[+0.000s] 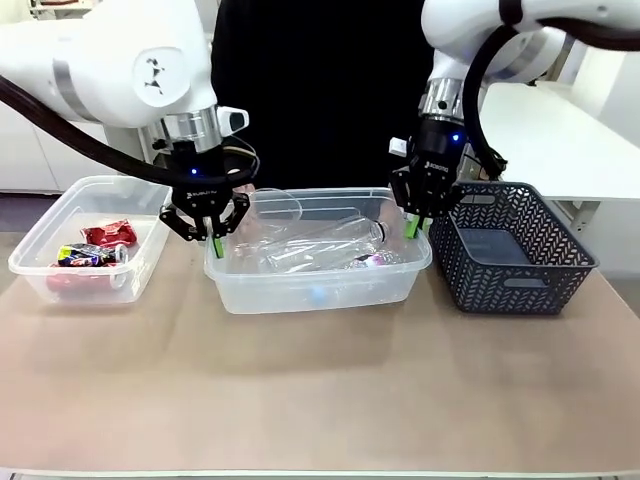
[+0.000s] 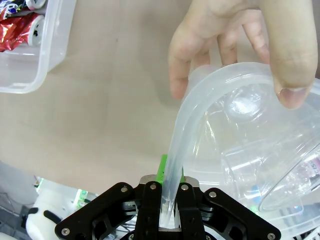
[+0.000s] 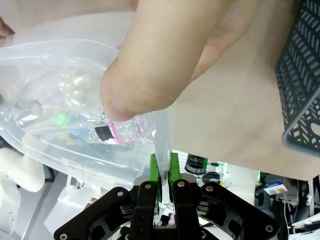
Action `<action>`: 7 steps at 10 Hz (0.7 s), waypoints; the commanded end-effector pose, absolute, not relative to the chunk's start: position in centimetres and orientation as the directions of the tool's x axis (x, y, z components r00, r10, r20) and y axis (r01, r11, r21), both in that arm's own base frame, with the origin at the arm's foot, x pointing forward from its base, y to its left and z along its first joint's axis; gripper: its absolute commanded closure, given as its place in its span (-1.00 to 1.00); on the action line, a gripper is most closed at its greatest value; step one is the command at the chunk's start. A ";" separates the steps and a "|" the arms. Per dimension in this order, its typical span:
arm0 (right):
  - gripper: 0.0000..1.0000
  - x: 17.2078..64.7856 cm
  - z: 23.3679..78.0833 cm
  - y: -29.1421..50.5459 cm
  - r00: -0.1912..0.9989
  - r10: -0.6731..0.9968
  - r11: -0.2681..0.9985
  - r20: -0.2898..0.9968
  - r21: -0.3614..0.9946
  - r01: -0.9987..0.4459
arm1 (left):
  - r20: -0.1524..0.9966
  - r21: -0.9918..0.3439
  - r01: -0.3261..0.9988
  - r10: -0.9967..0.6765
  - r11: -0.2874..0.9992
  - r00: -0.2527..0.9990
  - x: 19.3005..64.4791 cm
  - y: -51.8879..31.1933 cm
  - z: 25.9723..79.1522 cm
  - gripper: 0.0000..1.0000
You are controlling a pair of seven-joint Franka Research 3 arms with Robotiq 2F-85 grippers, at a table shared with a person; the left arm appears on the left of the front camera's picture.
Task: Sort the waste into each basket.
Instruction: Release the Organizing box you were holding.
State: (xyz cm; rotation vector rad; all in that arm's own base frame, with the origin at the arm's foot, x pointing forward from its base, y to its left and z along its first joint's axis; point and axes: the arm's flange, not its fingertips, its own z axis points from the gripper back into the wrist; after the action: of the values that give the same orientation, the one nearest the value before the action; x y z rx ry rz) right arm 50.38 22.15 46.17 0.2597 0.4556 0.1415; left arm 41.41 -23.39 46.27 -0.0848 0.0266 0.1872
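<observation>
One see-through basket stands on the table, and another is held up above it. The left basket [image 1: 45, 240] [image 2: 47, 50] holds a crushed red can [image 1: 110, 235] [image 2: 15, 37] and other colourful cans [image 1: 80, 256]. The middle basket [image 1: 320, 288] holds clear bottles [image 1: 325, 245] and a clear cup [image 1: 277, 206]. My left gripper [image 1: 215, 240] [image 2: 169, 182] is shut on the middle basket's left rim [image 2: 197, 107]. My right gripper [image 1: 412, 226] [image 3: 162, 172] is shut on its right rim [image 3: 161, 135]. A person's hand [image 2: 225, 35] [image 3: 170, 55] also holds the rim beside each gripper.
A dark blue-grey lattice basket [image 1: 510, 250] [image 3: 300, 75] stands right of the middle basket, close to my right gripper. The person stands at the far side. Bare tabletop [image 1: 320, 390] stretches in front of the baskets.
</observation>
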 end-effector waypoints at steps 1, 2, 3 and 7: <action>0.82 50.0 46.5 22.6 0.891 0.201 0.956 -0.408 0.282 -0.086 | -0.029 -0.084 -0.195 0.194 0.977 0.981 41.4 -23.3 46.6 0.92; 0.82 50.0 46.5 22.6 0.891 0.201 0.956 -0.408 0.282 -0.086 | -0.029 -0.084 -0.195 0.194 0.977 0.981 41.4 -23.3 46.6 0.92; 0.82 50.0 46.5 22.6 0.891 0.201 0.956 -0.408 0.282 -0.086 | -0.029 -0.084 -0.195 0.194 0.977 0.981 41.4 -23.3 46.6 0.92; -0.27 49.3 47.0 22.0 0.926 0.223 0.931 -0.305 0.348 -0.110 | -0.028 -0.074 -0.160 0.158 0.984 0.987 41.9 -24.5 47.0 -0.24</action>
State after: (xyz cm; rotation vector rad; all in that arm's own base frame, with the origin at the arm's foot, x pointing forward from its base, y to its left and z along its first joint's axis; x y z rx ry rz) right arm 50.62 21.99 46.57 0.2791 0.4163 0.1511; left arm 41.57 -23.74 46.24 -0.0818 0.0262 0.1762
